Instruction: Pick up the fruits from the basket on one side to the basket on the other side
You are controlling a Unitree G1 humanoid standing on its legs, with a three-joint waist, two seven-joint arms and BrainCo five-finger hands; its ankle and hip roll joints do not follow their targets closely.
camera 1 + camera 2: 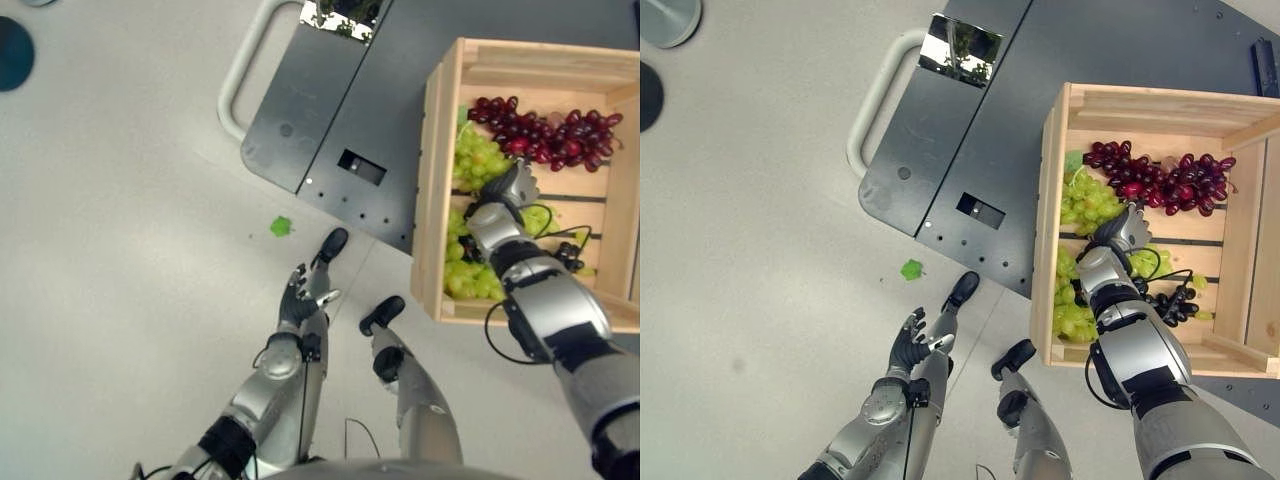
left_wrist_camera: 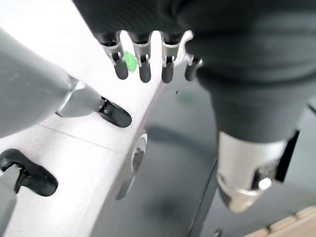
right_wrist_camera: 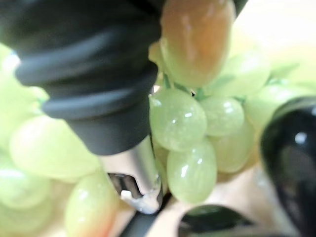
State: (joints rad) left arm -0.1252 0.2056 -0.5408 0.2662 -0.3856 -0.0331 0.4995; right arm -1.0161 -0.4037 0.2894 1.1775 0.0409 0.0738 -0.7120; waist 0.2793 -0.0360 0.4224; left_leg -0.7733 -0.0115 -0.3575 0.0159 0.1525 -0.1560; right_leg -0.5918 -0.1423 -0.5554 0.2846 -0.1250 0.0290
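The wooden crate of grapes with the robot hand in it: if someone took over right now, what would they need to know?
Right robot hand: down in the wooden crate among the green grapes; grip cannot be told.
Left robot hand: open, idle over the floor near a green scrap.
Red grapes lie at the crate's far end, dark grapes nearer.
Done: nothing visibly lifted out.
Left: all bunches; no second basket in view.

Green grapes (image 1: 1085,205) (red grapes (image 1: 1160,180) beside)
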